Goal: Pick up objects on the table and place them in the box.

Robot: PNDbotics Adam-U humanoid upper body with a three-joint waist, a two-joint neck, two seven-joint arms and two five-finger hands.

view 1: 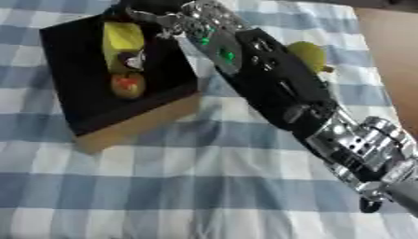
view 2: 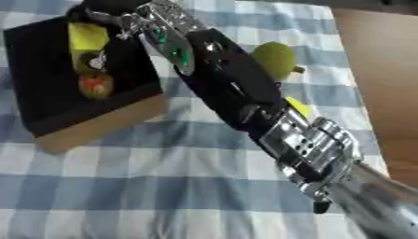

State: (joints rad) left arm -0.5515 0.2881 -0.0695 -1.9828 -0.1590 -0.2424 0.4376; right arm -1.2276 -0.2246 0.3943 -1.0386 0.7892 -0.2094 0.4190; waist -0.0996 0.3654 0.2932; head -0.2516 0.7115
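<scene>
a: two things lie in the box [view 1: 90, 100] already, i think: a yellow block [view 1: 122, 39] and a red-and-olive fruit [view 1: 127, 84], in a row on its black floor.

b: and the right hand [view 1: 143, 14]?

a: it's over the box's far edge, the arm stretched across the checked cloth [view 1: 204, 177] on the worktop. fingers reach down into the box; i cannot tell if they hold anything.

b: so the placing step?

a: likely placing or letting go. a green pear-like fruit [view 2: 274, 58] sits on the cloth beside the forearm, plus a yellow bit [view 2: 299, 107] under it. next calls for pulling back and reaching for the fruit. left hand isn't visible.
</scene>
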